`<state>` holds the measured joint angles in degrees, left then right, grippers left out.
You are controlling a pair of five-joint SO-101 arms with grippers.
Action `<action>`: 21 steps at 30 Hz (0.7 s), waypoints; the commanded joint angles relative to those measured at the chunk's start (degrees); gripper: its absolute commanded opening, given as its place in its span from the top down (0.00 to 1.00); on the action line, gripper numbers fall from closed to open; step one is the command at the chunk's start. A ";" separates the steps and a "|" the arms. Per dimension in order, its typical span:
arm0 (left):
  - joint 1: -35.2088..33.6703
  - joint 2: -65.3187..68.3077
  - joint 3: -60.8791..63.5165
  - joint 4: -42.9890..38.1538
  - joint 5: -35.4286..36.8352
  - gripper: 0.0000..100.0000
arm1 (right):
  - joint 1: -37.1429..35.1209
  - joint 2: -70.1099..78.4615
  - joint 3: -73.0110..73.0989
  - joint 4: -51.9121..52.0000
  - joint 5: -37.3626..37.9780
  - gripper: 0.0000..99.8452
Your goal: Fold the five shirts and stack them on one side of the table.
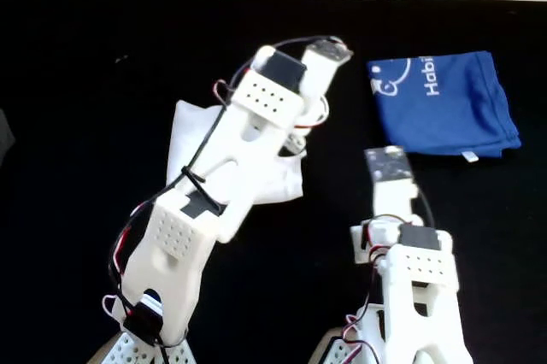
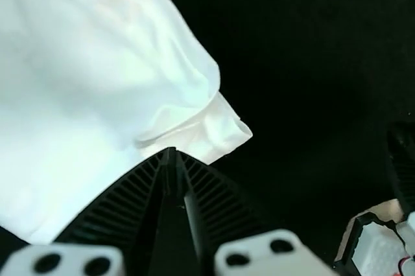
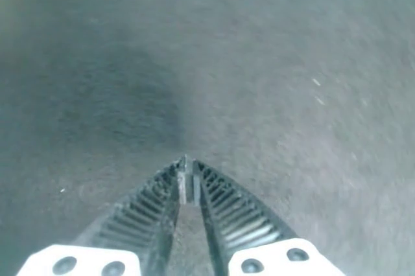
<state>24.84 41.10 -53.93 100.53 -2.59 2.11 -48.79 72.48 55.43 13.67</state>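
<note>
Pincer [image 2: 174, 158] of left arm [image 1: 229, 163] above white shirt [image 2: 91, 88]

High view down over table [image 1: 77, 65], wrist views close above it, white shirt [image 1: 185, 140] shared by high and left wrist

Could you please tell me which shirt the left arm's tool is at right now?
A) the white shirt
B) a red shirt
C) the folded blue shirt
A: in the left wrist view the left tool has its tips right at the edge of the white shirt, while the high view shows the blue shirt lying folded well apart from it.
</note>
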 commanded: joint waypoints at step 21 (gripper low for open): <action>0.31 2.95 2.86 0.79 3.43 0.99 | 4.62 -1.01 -5.32 -0.66 -3.87 0.99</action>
<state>22.73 50.77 -52.79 100.18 -0.04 6.15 -48.79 69.58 55.43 10.51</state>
